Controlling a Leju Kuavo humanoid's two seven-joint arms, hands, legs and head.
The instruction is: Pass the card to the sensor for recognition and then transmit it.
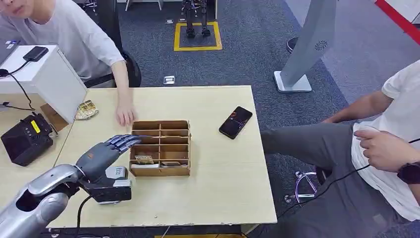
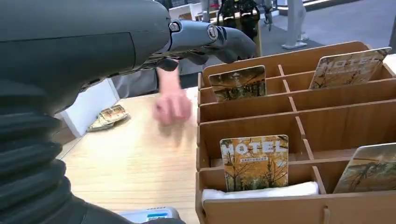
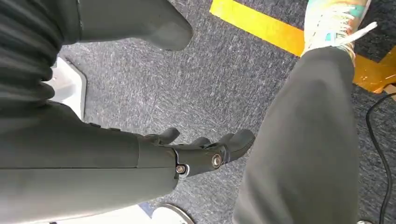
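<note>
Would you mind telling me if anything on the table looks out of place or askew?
A small pile of cards lies loose near the table's far left edge, outside the wooden organizer where the other cards stand in slots. A phone lies at an angle to its right. Nothing looks spilled or damaged.

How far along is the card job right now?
Nothing looks done yet. The left robot hand is open, fingers reaching to the wooden rack, holding nothing; the cards stand in their slots. The right robot hand hangs open over the floor. Left to do: grip a card, present it to the sensor, then hand it on.
</note>
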